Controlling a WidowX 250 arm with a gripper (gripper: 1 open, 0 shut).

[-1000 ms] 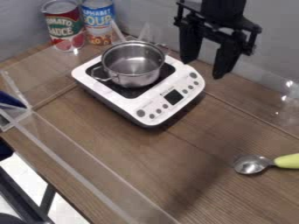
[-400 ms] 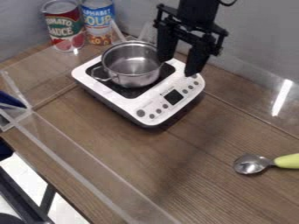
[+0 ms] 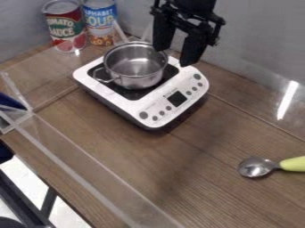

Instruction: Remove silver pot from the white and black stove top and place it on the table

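Note:
The silver pot (image 3: 134, 67) stands upright on the black surface of the white stove top (image 3: 143, 86), at its back left part. My black gripper (image 3: 177, 53) hangs pointing down just to the right of the pot, over the stove's back right corner. Its fingers are apart with nothing between them, so it is open. It does not touch the pot. The brown table (image 3: 179, 169) lies under everything.
Two labelled food cans (image 3: 81, 25) stand behind the stove at the back left. A spoon with a yellow handle (image 3: 269, 166) lies at the right edge. Clear plastic barriers (image 3: 71, 160) run along the table's front, with a blue object (image 3: 10, 116) at far left.
My gripper has moved left from beyond the stove's right side to right beside the pot. Its fingers stay equally far apart. The pot has not moved.

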